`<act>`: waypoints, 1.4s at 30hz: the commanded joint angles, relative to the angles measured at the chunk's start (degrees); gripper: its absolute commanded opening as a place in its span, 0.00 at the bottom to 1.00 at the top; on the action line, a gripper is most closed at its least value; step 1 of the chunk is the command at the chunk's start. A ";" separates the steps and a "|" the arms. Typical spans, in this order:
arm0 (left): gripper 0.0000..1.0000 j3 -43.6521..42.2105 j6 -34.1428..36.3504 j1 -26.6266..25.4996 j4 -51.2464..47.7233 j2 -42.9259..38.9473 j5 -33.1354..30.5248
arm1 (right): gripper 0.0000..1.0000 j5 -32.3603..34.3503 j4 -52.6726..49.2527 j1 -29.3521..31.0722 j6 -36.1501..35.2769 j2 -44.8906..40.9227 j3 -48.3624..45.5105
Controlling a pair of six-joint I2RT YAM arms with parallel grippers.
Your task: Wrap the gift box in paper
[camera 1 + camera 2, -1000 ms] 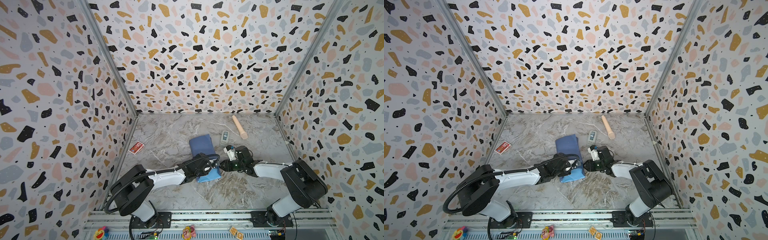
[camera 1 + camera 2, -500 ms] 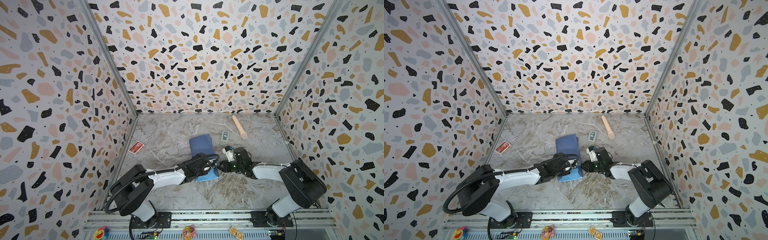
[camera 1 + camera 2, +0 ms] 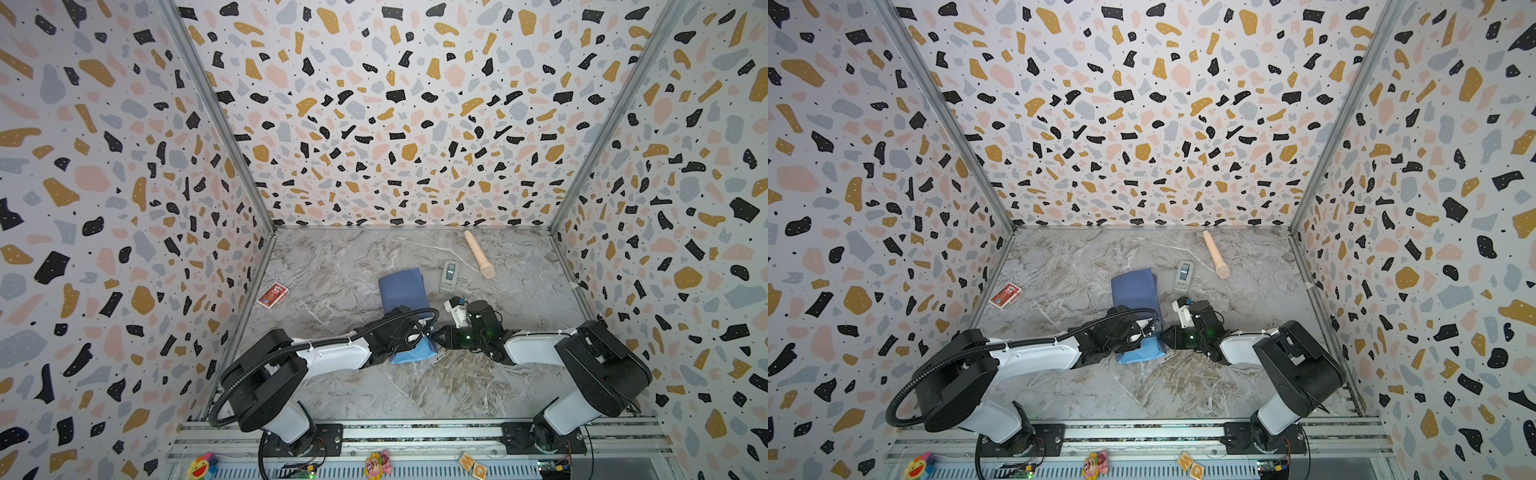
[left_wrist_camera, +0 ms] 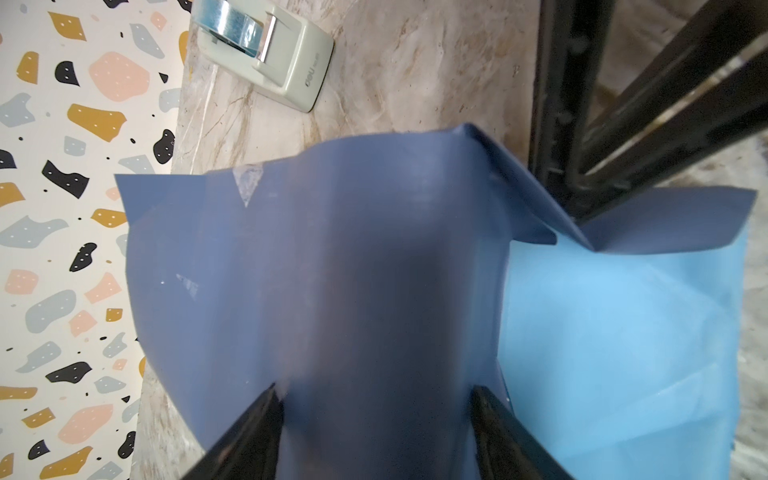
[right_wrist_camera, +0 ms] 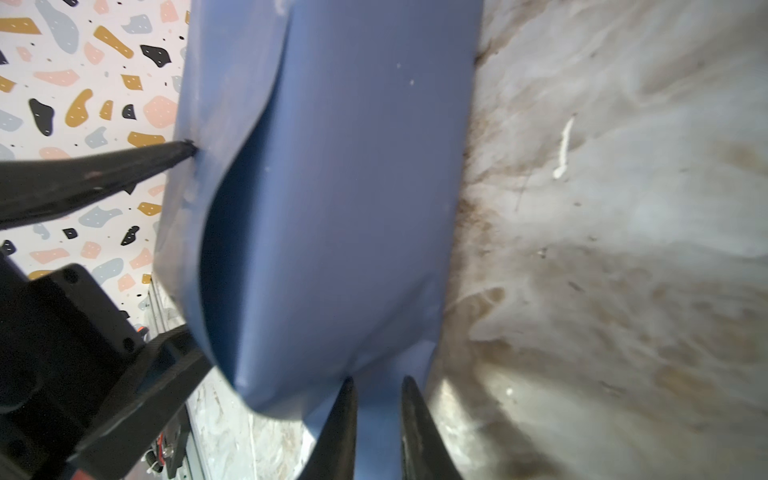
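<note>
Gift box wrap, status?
Left gripper clamped across the paper. Right gripper narrow around a flap of it, grip unconfirmed. Gift box hidden under the paper. Tape dispenser apart, not blocking.

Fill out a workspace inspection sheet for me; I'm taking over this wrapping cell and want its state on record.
Surface: marble-pattern table, brownish stains toward the front.
Job's things: paper folded over the gift box, which is hidden; its light-blue face shows at the near end.
Clutter: red card pack, grey tape dispenser, beige rod.
Grippers: left gripper clamps across the paper-covered box; right gripper, jaws narrowly apart, straddles a paper flap.
Cables: black hose runs along the left arm.
Surroundings: terrazzo walls on three sides; toys on the front rail.
</note>
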 commanded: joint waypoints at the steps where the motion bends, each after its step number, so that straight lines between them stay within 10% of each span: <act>1: 0.70 0.34 0.09 -0.43 -1.78 1.23 0.51 | 0.19 0.22 2.39 0.78 1.39 0.14 -0.61; 42: 0.70 0.78 -0.82 -0.63 -2.30 1.42 1.47 | 0.11 11.76 23.31 6.05 11.56 8.71 -4.47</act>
